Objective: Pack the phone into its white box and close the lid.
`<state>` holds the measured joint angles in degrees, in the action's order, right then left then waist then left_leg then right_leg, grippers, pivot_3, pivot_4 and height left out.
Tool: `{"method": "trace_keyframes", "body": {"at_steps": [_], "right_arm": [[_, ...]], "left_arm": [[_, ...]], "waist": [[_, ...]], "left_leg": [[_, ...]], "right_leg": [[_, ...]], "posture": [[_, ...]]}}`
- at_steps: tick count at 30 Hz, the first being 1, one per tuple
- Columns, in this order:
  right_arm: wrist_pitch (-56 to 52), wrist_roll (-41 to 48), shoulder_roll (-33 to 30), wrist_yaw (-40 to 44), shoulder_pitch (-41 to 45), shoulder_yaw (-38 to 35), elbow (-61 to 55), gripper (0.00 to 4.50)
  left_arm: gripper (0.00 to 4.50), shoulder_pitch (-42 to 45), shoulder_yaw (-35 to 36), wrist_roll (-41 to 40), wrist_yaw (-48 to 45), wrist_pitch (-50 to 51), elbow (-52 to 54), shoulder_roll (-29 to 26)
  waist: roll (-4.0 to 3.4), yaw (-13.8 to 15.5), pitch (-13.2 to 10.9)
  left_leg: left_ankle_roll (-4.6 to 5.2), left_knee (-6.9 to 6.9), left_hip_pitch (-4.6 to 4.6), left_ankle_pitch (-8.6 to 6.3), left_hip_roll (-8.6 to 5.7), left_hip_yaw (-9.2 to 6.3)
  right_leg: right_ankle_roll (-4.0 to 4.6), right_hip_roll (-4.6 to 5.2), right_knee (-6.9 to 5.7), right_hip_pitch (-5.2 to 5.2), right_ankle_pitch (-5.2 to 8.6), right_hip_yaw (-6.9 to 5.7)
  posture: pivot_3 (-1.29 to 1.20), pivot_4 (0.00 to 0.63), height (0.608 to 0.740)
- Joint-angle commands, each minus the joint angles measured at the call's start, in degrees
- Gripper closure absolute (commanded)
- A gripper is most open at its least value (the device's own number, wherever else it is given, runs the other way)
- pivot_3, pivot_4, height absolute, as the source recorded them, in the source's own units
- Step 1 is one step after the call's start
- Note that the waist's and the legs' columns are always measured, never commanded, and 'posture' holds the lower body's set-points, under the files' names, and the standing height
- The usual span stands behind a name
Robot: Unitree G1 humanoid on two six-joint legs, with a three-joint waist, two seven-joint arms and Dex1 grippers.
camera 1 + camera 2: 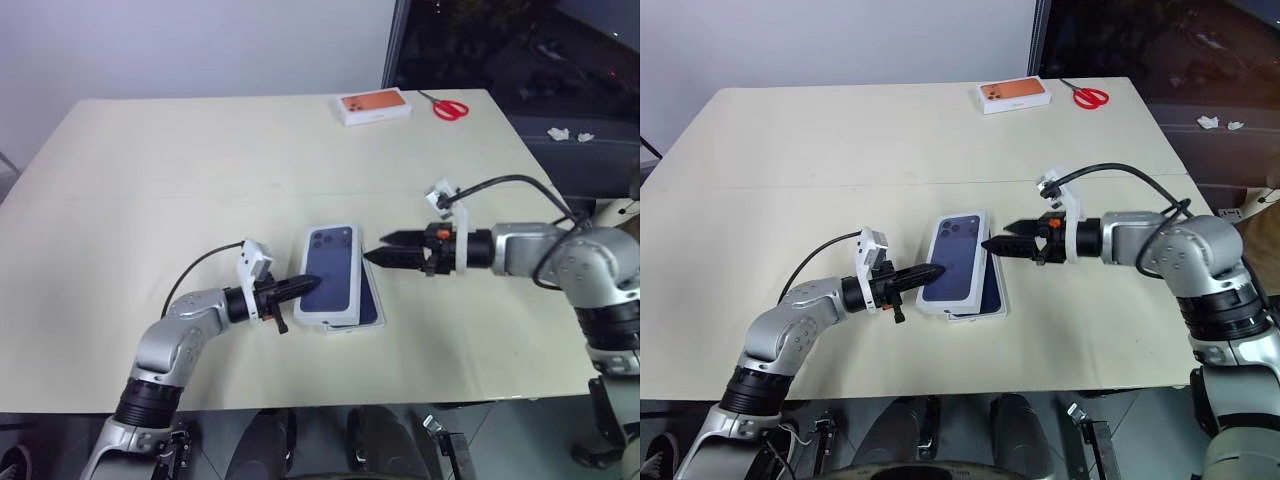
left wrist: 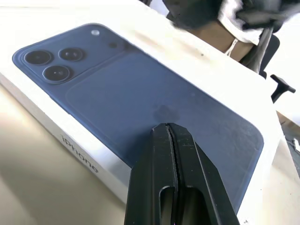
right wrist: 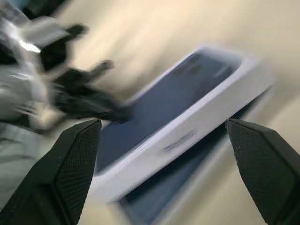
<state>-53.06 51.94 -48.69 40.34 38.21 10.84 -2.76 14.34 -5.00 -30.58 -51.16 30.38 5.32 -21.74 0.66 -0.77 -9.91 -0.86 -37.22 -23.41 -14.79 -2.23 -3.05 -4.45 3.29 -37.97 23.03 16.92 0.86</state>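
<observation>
**Lid sits askew over the phone, 2 tools at its sides**

Beige worktop (image 1: 200, 180) fills most of the head view, with a pale wall behind it and a dark window at the upper right. Near the far edge, upper centre-right, lies 1 orange-topped white box (image 1: 374, 106), and just right of it 1 pair of red-handled scissors (image 1: 450, 107); both are well apart from the work and block nothing.

At the frame's centre lies 1 lid (image 1: 330, 268), printed face up with its dark blue phone picture. It rests slightly askew on the white box (image 1: 352, 327), so that the dark blue phone (image 1: 372, 300) shows along the lid's right and lower edges.

2 arms reach in. The left tool (image 1: 312, 283) comes from the lower left, roughly level, its fingers pressed together, the tips on the lid's lower left part. The right tool (image 1: 372, 252) comes from the right, pointing left at the lid's right edge, fingers spread wide with nothing between them; the right wrist view shows the lid between its 2 fingertips (image 3: 75, 154), untouched.
</observation>
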Motion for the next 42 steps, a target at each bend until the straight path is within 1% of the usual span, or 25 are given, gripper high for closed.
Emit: {"method": "trace_keyframes", "body": {"at_steps": [1,3,6,11,14,15,16,18,19,22,23,28,37,42], "right_arm": [[12.74,-13.70,0.09,5.96,-0.89,3.85,-0.12,0.07],[18.95,-19.68,0.08,8.14,-3.39,5.50,-0.30,0.07],[24.30,-25.35,1.24,9.23,-4.74,5.46,1.38,0.07],[28.67,-31.49,3.63,9.70,-4.88,4.69,3.39,0.07],[28.87,-33.05,5.00,9.99,-5.03,3.83,3.58,0.07],[28.83,-33.39,5.23,10.34,-5.07,3.61,3.56,0.60],[28.93,-34.08,5.09,10.78,-5.11,3.55,3.43,0.89],[28.93,-34.70,4.77,12.04,-5.36,3.29,2.96,1.98],[28.81,-34.88,4.80,12.40,-5.46,3.09,2.82,2.42],[28.37,-35.07,5.38,13.07,-5.91,2.44,2.21,4.03],[27.50,-34.47,6.22,12.93,-6.17,2.01,2.14,4.47],[25.59,-34.64,8.47,13.12,-7.19,1.52,0.98,4.47],[24.56,-35.71,9.38,13.39,-7.96,1.35,-0.76,4.47],[24.89,-36.70,8.65,14.32,-8.51,1.10,-0.56,4.47]], "left_arm": [[4.50,-0.28,0.76,-0.11,-0.43,-0.47,0.94,-0.74],[4.50,-0.34,3.11,-1.17,-0.33,0.16,1.55,-2.22],[4.50,-0.05,6.04,-2.89,0.05,1.19,2.38,-3.78],[4.50,0.57,8.78,-2.93,1.14,1.87,0.97,-5.59],[4.50,1.05,8.58,-0.96,2.13,1.04,-1.85,-6.08],[4.50,1.38,8.29,-0.09,2.74,0.93,-2.98,-6.11],[4.50,1.83,7.34,1.89,3.49,0.02,-4.60,-6.21],[4.50,2.69,6.39,3.57,4.52,0.14,-6.96,-5.74],[4.50,2.94,6.26,3.85,4.57,0.18,-7.51,-5.50],[4.50,3.61,5.19,4.84,3.83,-0.54,-8.54,-4.79],[4.50,3.62,4.35,4.30,3.02,0.14,-8.57,-3.92],[4.50,4.86,2.59,3.48,1.85,1.00,-9.72,0.17],[4.50,4.82,2.43,1.69,1.95,4.15,-5.84,2.35],[4.50,4.27,1.86,1.58,2.03,5.15,-3.22,2.28]], "waist": [[0.00,0.13,0.00],[0.03,0.27,-0.02],[0.04,0.16,-0.02],[0.03,0.09,-0.03],[0.03,0.13,-0.03],[0.03,0.14,-0.03],[0.03,0.15,-0.03],[0.03,0.23,-0.02],[0.03,0.21,-0.03],[0.04,0.20,-0.02],[0.04,0.21,-0.02],[0.04,0.31,-0.02],[0.03,0.17,-0.02],[0.03,0.16,-0.02]], "left_leg": [[0.00,0.00,-0.01,0.00,0.00,0.00],[-0.01,0.01,-0.04,0.00,-0.03,0.00],[-0.01,0.00,-0.05,0.00,-0.05,0.00],[-0.03,0.01,-0.02,0.01,-0.05,-0.01],[-0.03,0.02,-0.02,0.01,-0.06,-0.01],[-0.04,0.02,-0.02,0.01,-0.06,-0.01],[-0.04,0.01,-0.02,0.01,-0.07,-0.01],[-0.05,0.01,-0.02,0.01,-0.08,-0.02],[-0.05,0.01,-0.02,0.01,-0.10,-0.02],[-0.05,0.01,-0.03,0.01,-0.14,-0.01],[-0.05,0.01,-0.03,0.01,-0.14,-0.02],[-0.05,0.00,-0.02,0.02,-0.15,-0.02],[-0.06,-0.01,-0.02,0.02,-0.16,-0.03],[-0.06,0.00,-0.02,0.02,-0.15,-0.03]], "right_leg": [[0.00,0.01,0.01,0.00,0.00,0.00],[0.00,0.06,0.01,0.03,0.00,0.00],[0.00,0.11,0.02,0.03,0.00,0.00],[0.00,0.13,-0.02,0.04,0.00,-0.01],[0.00,0.14,0.00,0.05,0.00,0.00],[0.00,0.14,-0.01,0.05,-0.01,-0.01],[0.01,0.14,-0.01,0.05,-0.01,-0.01],[0.01,0.15,-0.02,0.04,-0.01,-0.01],[0.01,0.16,-0.02,0.04,-0.01,-0.01],[0.01,0.21,0.00,0.04,-0.01,-0.01],[0.01,0.21,-0.01,0.04,-0.01,-0.01],[0.01,0.23,-0.02,0.01,-0.01,-0.02],[0.01,0.23,-0.03,0.02,-0.01,-0.01],[0.00,0.23,-0.03,0.02,-0.01,-0.01]], "posture": [[0.00,0.150,0.740],[0.00,0.150,0.740],[0.00,0.150,0.740],[0.00,0.150,0.740],[0.00,0.150,0.740],[0.00,0.150,0.740],[0.00,0.150,0.740],[0.00,0.150,0.740],[0.00,0.150,0.740],[0.00,0.150,0.740],[0.00,0.150,0.740],[0.00,0.150,0.740],[0.00,0.150,0.740],[0.00,0.150,0.740]]}}
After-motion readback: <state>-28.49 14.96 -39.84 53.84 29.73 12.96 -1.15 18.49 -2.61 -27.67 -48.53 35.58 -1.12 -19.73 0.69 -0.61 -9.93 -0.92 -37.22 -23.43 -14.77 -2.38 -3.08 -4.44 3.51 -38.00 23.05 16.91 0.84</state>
